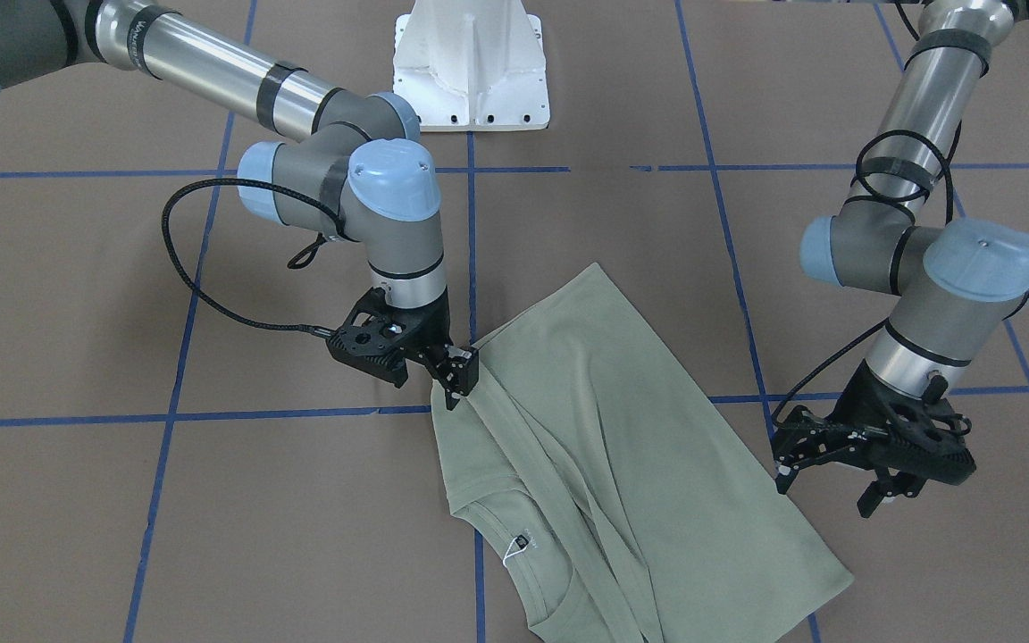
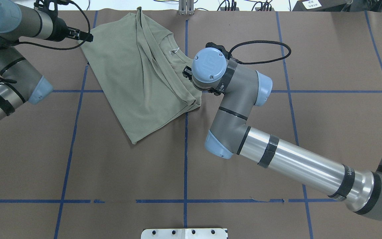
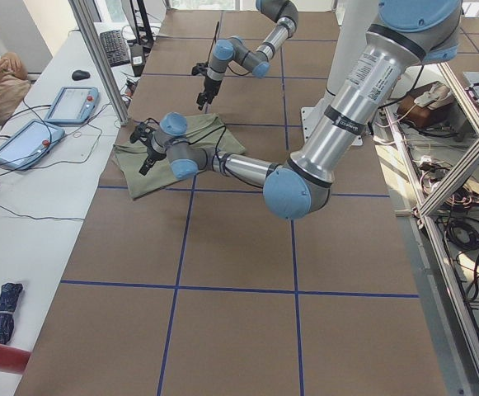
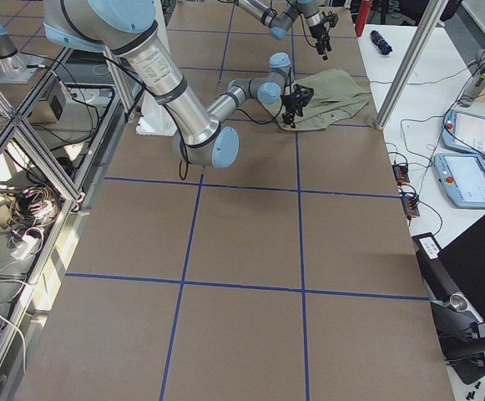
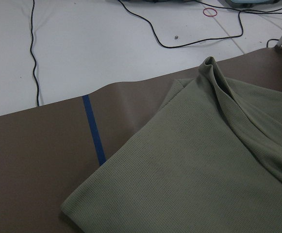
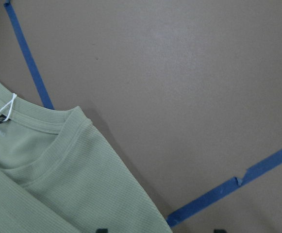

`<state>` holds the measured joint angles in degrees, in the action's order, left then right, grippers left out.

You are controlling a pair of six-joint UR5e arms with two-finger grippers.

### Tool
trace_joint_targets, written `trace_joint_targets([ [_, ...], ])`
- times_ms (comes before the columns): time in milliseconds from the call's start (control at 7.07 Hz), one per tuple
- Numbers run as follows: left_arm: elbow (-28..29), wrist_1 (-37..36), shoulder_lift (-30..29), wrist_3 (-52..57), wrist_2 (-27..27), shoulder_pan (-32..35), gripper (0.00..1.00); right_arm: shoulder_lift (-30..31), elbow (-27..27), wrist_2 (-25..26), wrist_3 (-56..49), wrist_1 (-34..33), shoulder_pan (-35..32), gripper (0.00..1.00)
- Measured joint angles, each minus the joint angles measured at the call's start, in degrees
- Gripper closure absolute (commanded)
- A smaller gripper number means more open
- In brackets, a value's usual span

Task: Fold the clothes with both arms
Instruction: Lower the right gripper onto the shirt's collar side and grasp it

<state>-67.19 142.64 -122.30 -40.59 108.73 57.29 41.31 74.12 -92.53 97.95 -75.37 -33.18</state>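
The sage-green shirt [image 1: 604, 429] lies folded lengthwise on the brown table, collar and white neck tag [image 1: 514, 546] facing up. My right gripper [image 1: 455, 379] is low at the shirt's side edge near the shoulder. In its wrist view the two fingertips [image 6: 101, 230] stand wide apart, open, with the shirt's edge [image 6: 58, 184] partly between them. My left gripper [image 1: 827, 487] hovers open just off the opposite long edge, holding nothing. From overhead, the left gripper [image 2: 84, 36] points at the shirt [image 2: 138, 83] near its far corner. The right gripper is hidden under its wrist there.
The white pedestal base [image 1: 470, 67] stands at the robot's side of the table. Blue tape lines [image 1: 300, 415] cross the brown surface. Beyond the shirt is the table's far edge [image 5: 131, 85], then a white bench with cables. Tablets [image 3: 72, 103] lie there.
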Motion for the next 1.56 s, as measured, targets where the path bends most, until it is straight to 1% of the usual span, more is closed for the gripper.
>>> trace_joint_targets([
  [283,0.0,0.1,0.1,-0.2,0.0,-0.3,0.00,-0.2,-1.3,2.4,0.2,0.0,1.6,0.30],
  [425,0.0,0.1,0.3,-0.2,0.0,-0.3,0.00,-0.2,-1.4,3.5,0.2,0.0,2.3,0.37],
  [566,0.0,0.1,0.4,-0.2,0.0,-0.3,0.00,-0.2,-1.5,4.4,0.2,0.0,2.9,0.38],
  [708,0.0,0.1,0.4,-0.2,0.0,-0.3,0.00,-0.2,-1.5,4.8,0.1,0.0,3.2,0.45],
  [849,0.0,0.1,0.4,-0.2,0.0,-0.4,0.00,-0.1,-1.5,5.1,0.0,0.0,3.3,0.55],
  [991,0.0,0.1,0.4,-0.2,0.0,-0.4,0.00,0.0,-1.5,5.4,-0.1,0.0,3.5,0.70],
  [1132,0.0,0.1,0.4,-0.2,0.0,-0.4,0.00,0.0,-1.5,5.5,-0.2,0.0,3.6,0.91],
  [1274,0.0,0.1,0.4,-0.1,0.0,-0.4,0.00,-0.1,-1.5,5.6,-0.4,0.0,3.6,1.00],
  [1557,0.0,0.3,0.4,-0.1,0.0,-0.4,0.00,-0.1,-1.5,5.7,-1.2,0.0,3.6,1.00],
])
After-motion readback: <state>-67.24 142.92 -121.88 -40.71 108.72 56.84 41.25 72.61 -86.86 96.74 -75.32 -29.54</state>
